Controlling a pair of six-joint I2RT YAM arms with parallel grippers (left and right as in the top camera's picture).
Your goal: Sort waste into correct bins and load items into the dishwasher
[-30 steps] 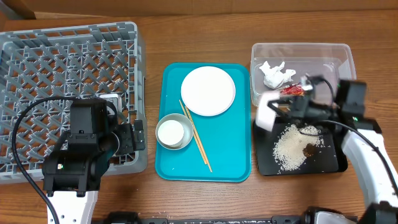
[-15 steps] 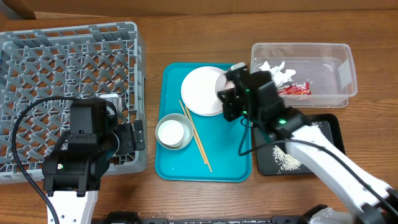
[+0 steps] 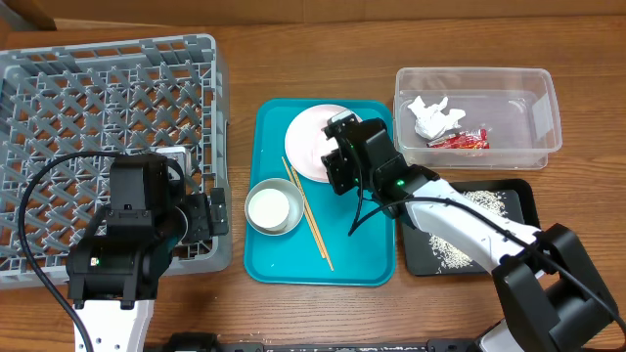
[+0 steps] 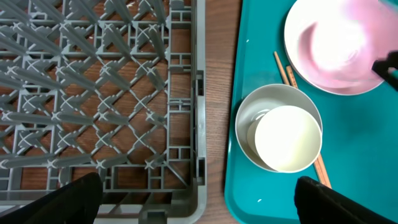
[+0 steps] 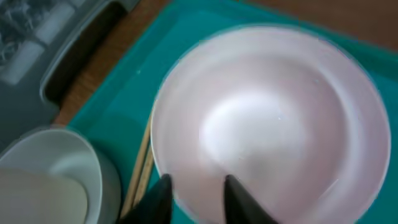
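The pink dish sits on the white plate on the teal serving tray. My right gripper hovers low over them. In the right wrist view its fingers are apart over the near rim of the dish, one near the edge and one inside. The white cup sits in the grey bowl. My left gripper is wide open and empty over the front right corner of the dish rack. The tissue and the red wrapper lie in the clear tub. Rice lies in the black tray; the brown lump is hidden.
Wooden chopsticks lie on the teal tray between the bowl and the plate. My right arm stretches across the black tray. In the left wrist view the bowl and chopsticks are to the right of the rack wall.
My right arm has swung left from the black tray and the clear tub to over the pink dish on the teal tray. The left arm has not moved.
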